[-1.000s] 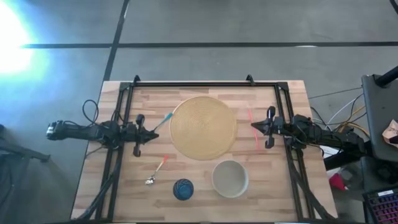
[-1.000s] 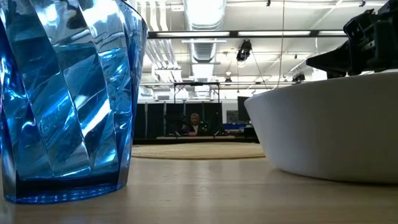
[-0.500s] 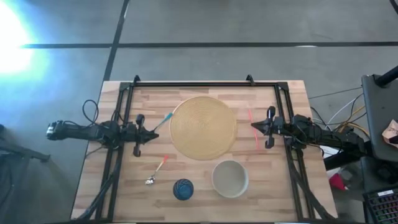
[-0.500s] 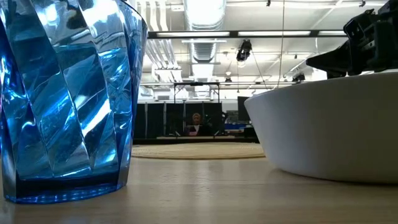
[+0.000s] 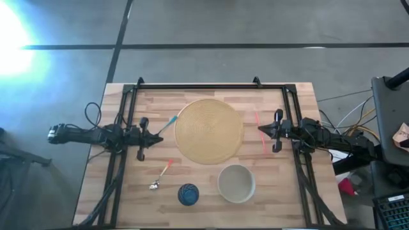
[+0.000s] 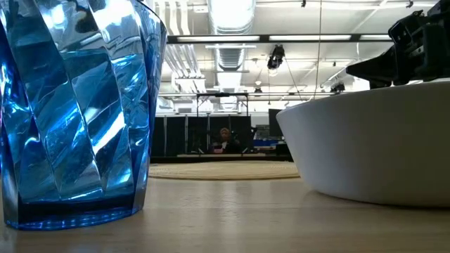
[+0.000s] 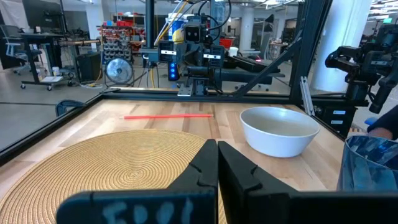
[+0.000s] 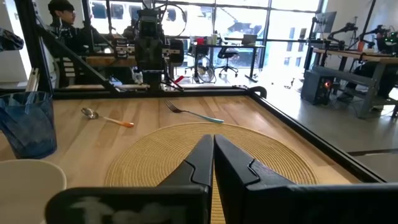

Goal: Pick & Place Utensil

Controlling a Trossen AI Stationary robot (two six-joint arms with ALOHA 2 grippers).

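The table (image 5: 287, 191) carries, at its middle toward the far edge, a round woven mat (image 5: 209, 130). Near the front edge stand a white bowl (image 5: 236, 183) and, just beside it on the left, a blue cup (image 5: 188, 194). The left gripper (image 5: 153, 137) hovers near the mat's left rim with its jaws closed on nothing; the right gripper (image 5: 262, 130) waits by the mat's right rim, its jaws likewise closed and empty. Three utensils lie flat on the wood: a fork (image 5: 167, 122) with a teal handle just off the mat's left rim, close to the left gripper; a spoon (image 5: 161, 175) with an orange handle nearer the front edge, left of the cup; and a thin red straw (image 5: 261, 134) near the mat's right rim, under the right gripper's reach. Nothing has been picked yet. The risks look plain: thin, flat utensils may slip from the jaws or be pushed along the wood, the jaws must open first, and a reach for the spoon could knock the cup.
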